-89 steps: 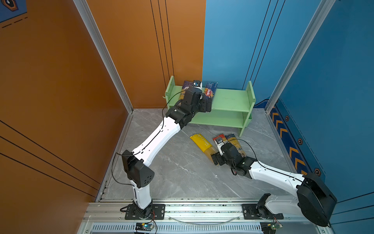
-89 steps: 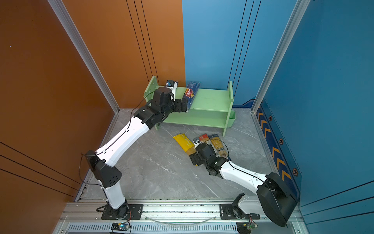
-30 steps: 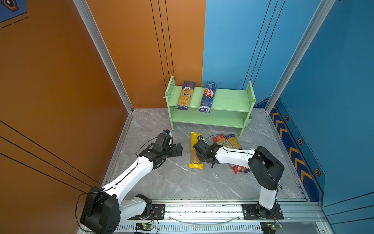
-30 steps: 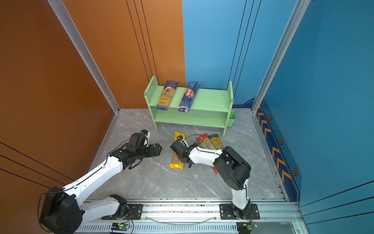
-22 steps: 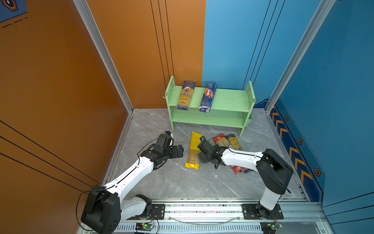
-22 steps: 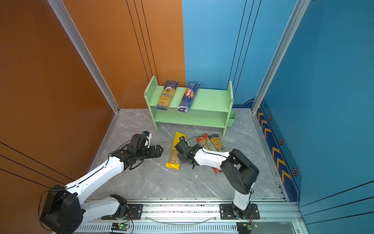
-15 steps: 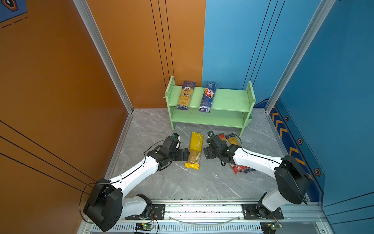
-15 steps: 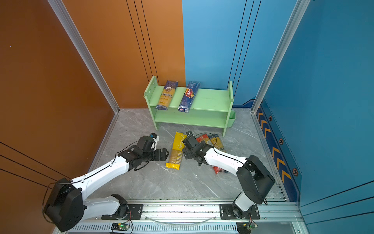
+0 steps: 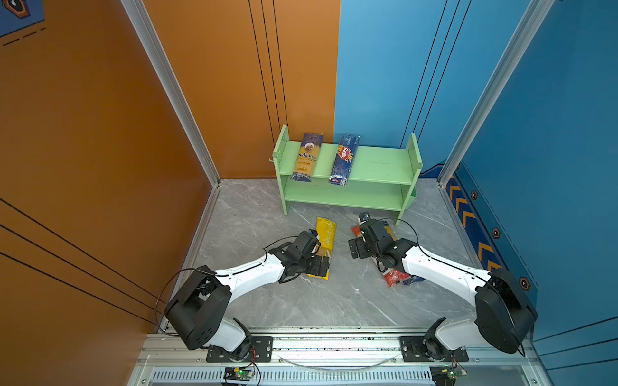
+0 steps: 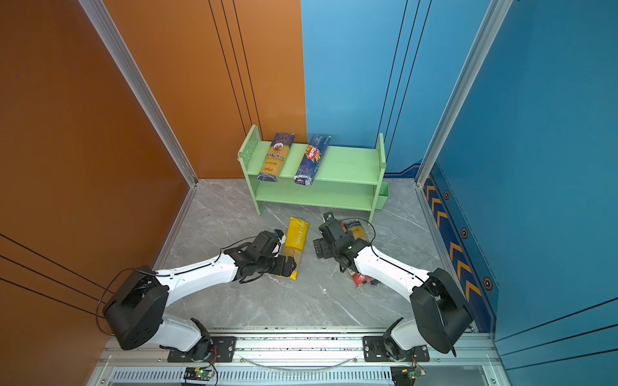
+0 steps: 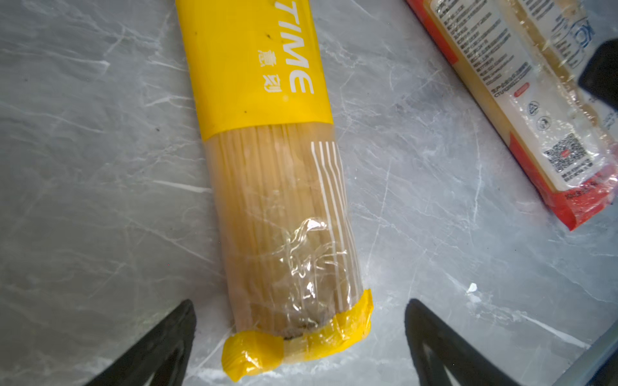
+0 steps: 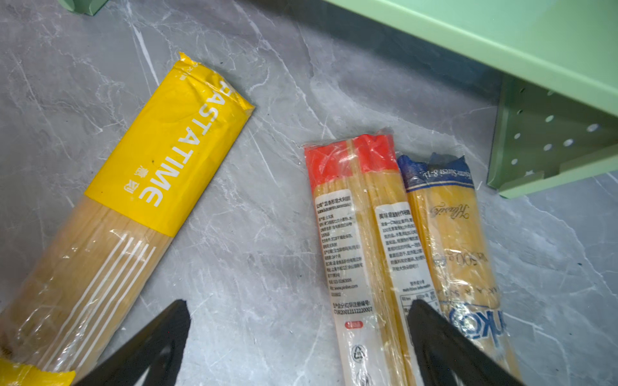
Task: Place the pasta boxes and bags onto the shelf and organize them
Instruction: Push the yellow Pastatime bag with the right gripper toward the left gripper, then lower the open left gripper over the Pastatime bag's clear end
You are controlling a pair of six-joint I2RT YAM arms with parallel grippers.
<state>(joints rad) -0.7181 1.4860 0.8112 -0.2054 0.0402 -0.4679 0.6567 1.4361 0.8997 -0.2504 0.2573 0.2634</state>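
Hovering with jaws spread wide, the left gripper straddles the clear near end of the yellow Pastatime pack, which lies flat on the floor beneath it. Best to drop straight, reach past the crimped tail, and squeeze gently across the strands.

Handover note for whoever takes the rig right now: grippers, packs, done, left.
Left gripper: jaws open, straddling the near end of the yellow Pastatime pack, not closed on it.
Right gripper: jaws open, empty, low over the floor next to the red-ended clear pack.
Done: blue-and-yellow pack and Barilla pack lie on the top tier of the shelf.
Left: the Pastatime pack, the red-ended pack and the second blue-and-yellow pack beside it lie on the floor in front of the shelf.
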